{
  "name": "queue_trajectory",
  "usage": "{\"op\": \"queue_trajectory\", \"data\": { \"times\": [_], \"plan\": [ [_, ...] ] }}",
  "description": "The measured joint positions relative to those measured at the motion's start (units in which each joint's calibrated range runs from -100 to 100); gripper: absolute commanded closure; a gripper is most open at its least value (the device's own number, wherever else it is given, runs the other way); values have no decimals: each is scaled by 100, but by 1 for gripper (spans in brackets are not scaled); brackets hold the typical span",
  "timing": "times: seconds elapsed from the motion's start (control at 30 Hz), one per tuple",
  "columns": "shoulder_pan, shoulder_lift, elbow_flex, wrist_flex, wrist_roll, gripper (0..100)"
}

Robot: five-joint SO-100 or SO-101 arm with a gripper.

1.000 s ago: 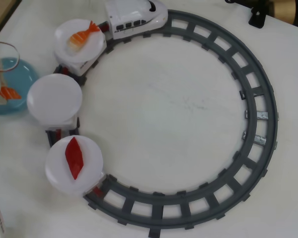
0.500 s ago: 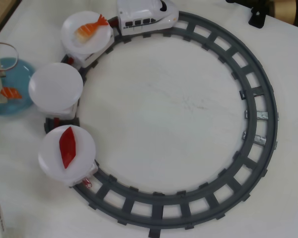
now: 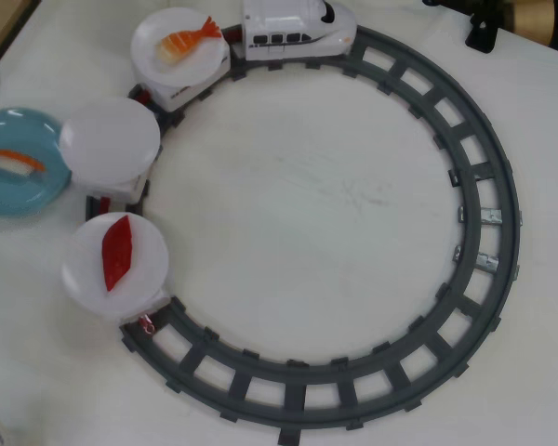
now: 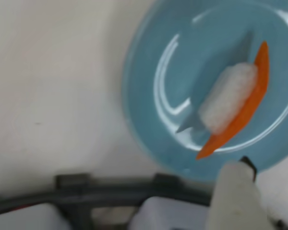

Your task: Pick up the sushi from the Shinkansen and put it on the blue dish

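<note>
The sushi (image 3: 14,163), an orange slab on white rice, lies on the blue dish (image 3: 19,200) at the left edge of the overhead view. In the wrist view the sushi (image 4: 233,103) lies on its side on the blue dish (image 4: 149,86), with nothing holding it. One white finger (image 4: 237,196) of my gripper shows at the bottom right, just off the dish's rim; the other finger is out of view. The gripper does not show in the overhead view. The white Shinkansen (image 3: 298,30) stands on the track at the top.
The grey ring track (image 3: 488,214) fills the table. Behind the train, one white plate (image 3: 158,56) carries an orange shrimp piece (image 3: 191,39), the middle plate (image 3: 109,141) is bare, and the last carries a dark red piece (image 3: 117,251). A black arm part (image 3: 484,32) sits top right.
</note>
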Motion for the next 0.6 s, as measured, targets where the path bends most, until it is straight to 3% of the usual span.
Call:
{"op": "queue_trajectory", "data": {
  "times": [0.1,0.23,0.6],
  "plan": [
    [8,-725,869,0,-21,78],
    [25,-1729,1876,0,-21,97],
    [180,-4226,5489,-1437,-21,96]
  ]
}}
